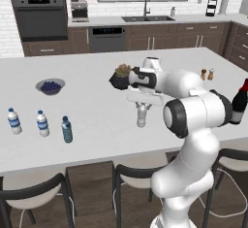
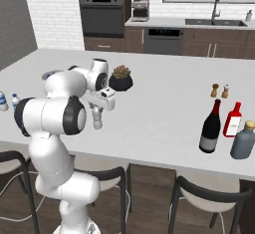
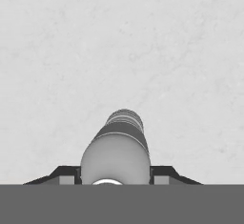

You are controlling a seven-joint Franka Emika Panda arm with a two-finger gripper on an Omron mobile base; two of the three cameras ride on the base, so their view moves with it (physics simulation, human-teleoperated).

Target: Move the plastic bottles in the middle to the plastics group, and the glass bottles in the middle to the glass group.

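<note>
My gripper (image 1: 142,108) (image 2: 97,112) (image 3: 114,173) points down at mid-counter, shut on the top of the clear greyish-white plastic bottle (image 1: 141,118) (image 2: 97,121) (image 3: 116,147), which stands upright. In the hand view a dark finger presses each side of it. The teal plastic bottle (image 1: 67,130) stands at the left, right beside the plastics group of two blue-labelled water bottles (image 1: 14,121) (image 1: 42,123). The dark wine bottle (image 2: 210,127) (image 1: 239,103) with a red neck stands at the right, next to the red bottle (image 2: 233,120) of the glass group.
A potted succulent (image 1: 122,76) (image 2: 121,78) sits just behind the gripper. A bowl of blue fruit (image 1: 50,86) lies at the back left, two shakers (image 1: 207,73) (image 2: 220,90) at the back right. A grey jug (image 2: 243,140) stands by the red bottle. Stools (image 1: 135,176) line the counter's near edge.
</note>
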